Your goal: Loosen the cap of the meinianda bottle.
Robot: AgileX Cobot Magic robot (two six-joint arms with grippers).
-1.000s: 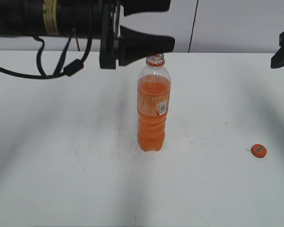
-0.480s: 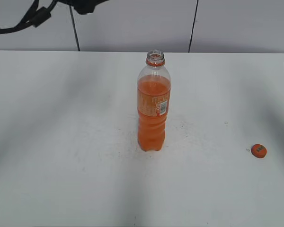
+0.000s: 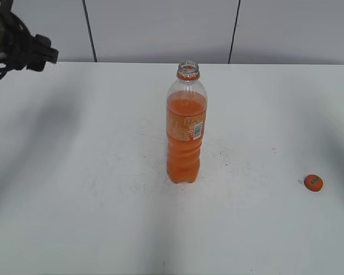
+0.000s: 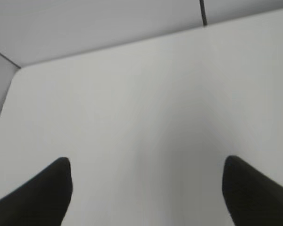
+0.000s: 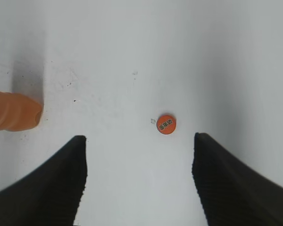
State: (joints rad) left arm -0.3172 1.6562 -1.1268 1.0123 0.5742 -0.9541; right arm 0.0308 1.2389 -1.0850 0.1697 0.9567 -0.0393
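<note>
Orange meinianda bottle [image 3: 186,129] stood upright mid-bench [image 3: 74,200], long axis vertical, uncapped mouth pointing up | cap [image 3: 313,183] lay flat on bench well to its right, marked top up | left hand [image 4: 146,188] spread open, holding nothing | right hand [image 5: 139,176] spread open above cap

White table [image 3: 74,200], grey wall panels [image 3: 160,28]

Left pincer [image 4: 144,188] and right pincer [image 5: 139,160] gape empty.
</note>
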